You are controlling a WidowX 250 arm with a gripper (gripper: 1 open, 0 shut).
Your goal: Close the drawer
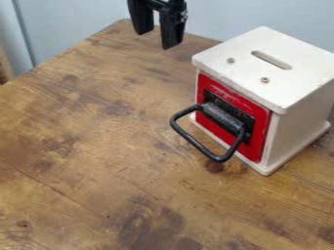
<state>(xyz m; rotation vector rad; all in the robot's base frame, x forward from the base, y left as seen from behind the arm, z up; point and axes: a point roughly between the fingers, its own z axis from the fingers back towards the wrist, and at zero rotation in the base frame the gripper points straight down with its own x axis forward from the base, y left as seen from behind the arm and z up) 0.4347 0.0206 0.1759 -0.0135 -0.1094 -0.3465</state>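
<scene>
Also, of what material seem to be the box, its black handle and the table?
Box: probably painted wood, matte off-white, with small dark chips. Handle: smooth black, perhaps coated metal or plastic; the look leaves this open. Table: wood or wood-look laminate, brown, showing grain and knots.

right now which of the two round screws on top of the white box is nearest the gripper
The left screw, close to the top's left corner; the other sits nearer the front edge.

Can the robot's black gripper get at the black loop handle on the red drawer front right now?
Probably yes: the black gripper hangs clear of the pale wooden cube housing, and the black loop handle juts out with nothing visible between.
</scene>
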